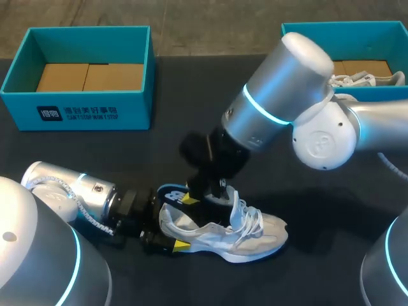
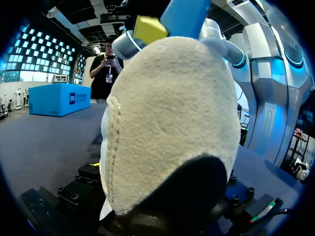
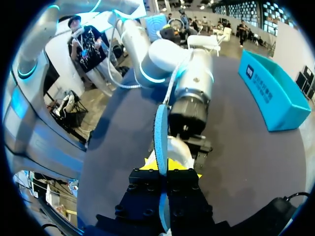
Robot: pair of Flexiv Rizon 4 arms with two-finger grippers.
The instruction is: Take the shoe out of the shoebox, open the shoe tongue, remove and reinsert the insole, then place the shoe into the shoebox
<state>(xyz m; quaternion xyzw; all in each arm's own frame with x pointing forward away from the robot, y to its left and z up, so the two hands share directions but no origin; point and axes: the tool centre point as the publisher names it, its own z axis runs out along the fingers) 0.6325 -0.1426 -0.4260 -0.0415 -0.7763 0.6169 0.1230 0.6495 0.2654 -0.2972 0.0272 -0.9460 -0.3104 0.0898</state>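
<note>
The shoe [image 1: 242,233] stands on its sole on the dark worktop [image 1: 95,159], well apart from the open teal shoebox [image 1: 76,113] at the far left, so it is out where both arms can work on it. The left claw [image 1: 173,222] comes in low from behind and appears clamped across the heel, which fills the left wrist view; I judge this grip is there to pin the shoe down against any upward pull. The right claw [image 1: 205,194] hangs over the shoe's opening, pinched together on the blue insole [image 3: 160,132], held edge-on and upright so it can slide through the narrow collar. The laces lie loose and the tongue looks pushed forward, giving the insole room. Whether the insole is going out or in cannot be told.
</note>
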